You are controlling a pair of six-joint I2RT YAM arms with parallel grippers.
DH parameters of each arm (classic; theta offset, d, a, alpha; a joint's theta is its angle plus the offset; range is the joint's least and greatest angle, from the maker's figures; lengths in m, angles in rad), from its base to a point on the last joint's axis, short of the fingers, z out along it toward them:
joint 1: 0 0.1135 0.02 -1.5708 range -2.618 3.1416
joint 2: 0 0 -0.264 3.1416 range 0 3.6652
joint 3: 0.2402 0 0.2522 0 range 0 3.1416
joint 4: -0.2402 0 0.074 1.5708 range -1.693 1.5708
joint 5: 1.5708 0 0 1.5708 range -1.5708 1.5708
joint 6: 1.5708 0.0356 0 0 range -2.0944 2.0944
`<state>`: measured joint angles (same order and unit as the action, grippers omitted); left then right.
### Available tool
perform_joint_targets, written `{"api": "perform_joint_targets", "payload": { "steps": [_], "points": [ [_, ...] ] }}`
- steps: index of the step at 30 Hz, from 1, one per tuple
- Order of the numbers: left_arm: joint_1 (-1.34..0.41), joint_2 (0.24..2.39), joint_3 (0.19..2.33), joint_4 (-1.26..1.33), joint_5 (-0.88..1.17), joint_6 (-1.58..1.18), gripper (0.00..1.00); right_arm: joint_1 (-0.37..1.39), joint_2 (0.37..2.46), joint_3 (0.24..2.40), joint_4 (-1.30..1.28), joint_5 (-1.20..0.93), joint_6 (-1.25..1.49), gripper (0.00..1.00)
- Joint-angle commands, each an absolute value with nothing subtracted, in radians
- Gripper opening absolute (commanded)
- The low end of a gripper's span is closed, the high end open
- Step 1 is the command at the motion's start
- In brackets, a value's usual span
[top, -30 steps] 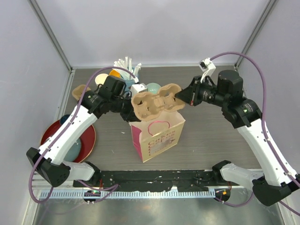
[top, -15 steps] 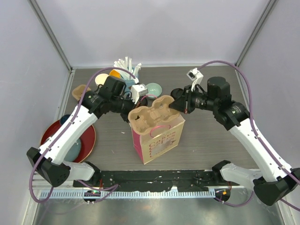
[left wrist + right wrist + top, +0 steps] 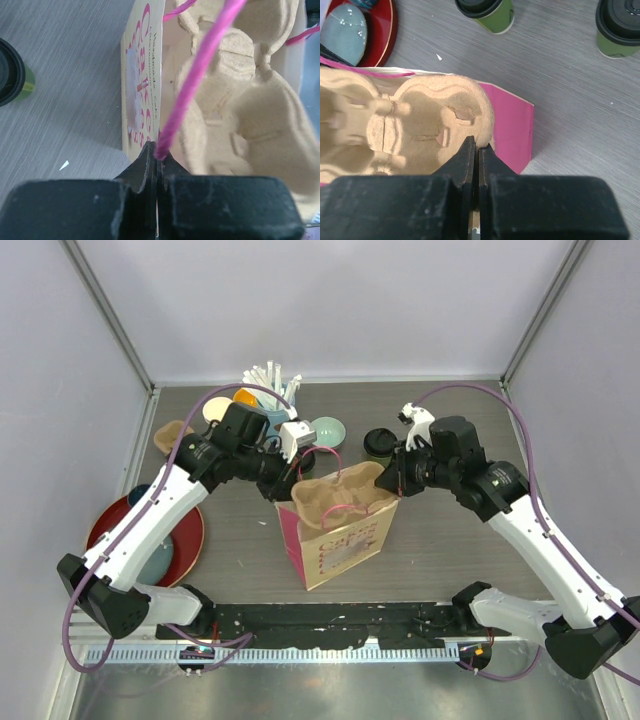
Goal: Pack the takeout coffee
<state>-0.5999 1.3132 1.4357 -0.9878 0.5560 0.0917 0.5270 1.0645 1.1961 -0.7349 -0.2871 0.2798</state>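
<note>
I note a pulp carrier (image 3: 335, 497) at the pink bag's (image 3: 340, 542) mouth, a red plate (image 3: 192, 528) left, and straws (image 3: 266, 375) far.

From above, the moulded brown pulp cup carrier (image 3: 335, 495) fills the mouth of the pink-and-cream paper bag (image 3: 340, 545), hiding the bag's inside. Two dark-green paper cups with round black lids show there, partly behind the arms. The right wrist view cuts both cups: one cup (image 3: 487, 12) at the top edge, the other cup (image 3: 619, 30) at the top right corner. In the left wrist view the left edge slices a lidded cup (image 3: 12, 75); which of the two cannot be told. The bag's pink lettering (image 3: 142, 95) can be read only in part. The pink cord handle (image 3: 197, 75) vanishes at its lower end between the closed fingers of the left gripper (image 3: 158, 155).
</note>
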Motion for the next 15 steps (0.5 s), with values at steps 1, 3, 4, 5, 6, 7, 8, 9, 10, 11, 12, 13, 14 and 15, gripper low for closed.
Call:
{"api": "perform_joint_targets", "payload": {
  "steps": [1, 3, 4, 5, 6, 7, 8, 9, 10, 11, 12, 13, 14, 15],
  "points": [
    [-0.595, 1.298, 1.450, -1.009, 0.508, 0.172, 0.00, 0.528, 1.045, 1.262, -0.830, -0.180, 0.236, 0.01],
    [-0.597, 1.296, 1.451, -1.017, 0.491, 0.190, 0.00, 0.528, 1.046, 1.275, -0.868, -0.152, 0.221, 0.01],
    [-0.595, 1.293, 1.453, -1.023, 0.486, 0.202, 0.00, 0.528, 1.045, 1.279, -0.874, -0.141, 0.219, 0.01],
    [-0.595, 1.295, 1.454, -1.025, 0.486, 0.207, 0.00, 0.526, 1.043, 1.279, -0.880, -0.127, 0.219, 0.01],
    [-0.595, 1.293, 1.459, -1.025, 0.488, 0.206, 0.00, 0.528, 1.042, 1.279, -0.884, -0.121, 0.219, 0.01],
    [-0.595, 1.295, 1.462, -1.028, 0.494, 0.206, 0.00, 0.528, 1.048, 1.276, -0.884, -0.123, 0.221, 0.01],
    [-0.595, 1.298, 1.465, -1.026, 0.509, 0.203, 0.00, 0.528, 1.051, 1.273, -0.881, -0.126, 0.221, 0.01],
    [-0.595, 1.299, 1.471, -1.025, 0.520, 0.199, 0.00, 0.529, 1.055, 1.267, -0.865, -0.136, 0.221, 0.01],
    [-0.597, 1.299, 1.474, -1.017, 0.529, 0.193, 0.00, 0.537, 1.063, 1.253, -0.855, -0.138, 0.225, 0.01],
    [-0.595, 1.301, 1.474, -1.011, 0.534, 0.175, 0.00, 0.549, 1.068, 1.247, -0.842, -0.135, 0.230, 0.01],
    [-0.595, 1.302, 1.477, -1.006, 0.549, 0.169, 0.00, 0.566, 1.075, 1.246, -0.827, -0.102, 0.232, 0.01],
    [-0.595, 1.304, 1.480, -1.000, 0.554, 0.163, 0.00, 0.586, 1.083, 1.252, -0.827, -0.077, 0.233, 0.01],
    [-0.595, 1.307, 1.488, -0.999, 0.555, 0.158, 0.00, 0.633, 1.100, 1.261, -0.831, -0.039, 0.229, 0.01],
    [-0.595, 1.305, 1.494, -1.002, 0.546, 0.160, 0.00, 0.652, 1.110, 1.272, -0.854, -0.008, 0.227, 0.01]
  ]
}}
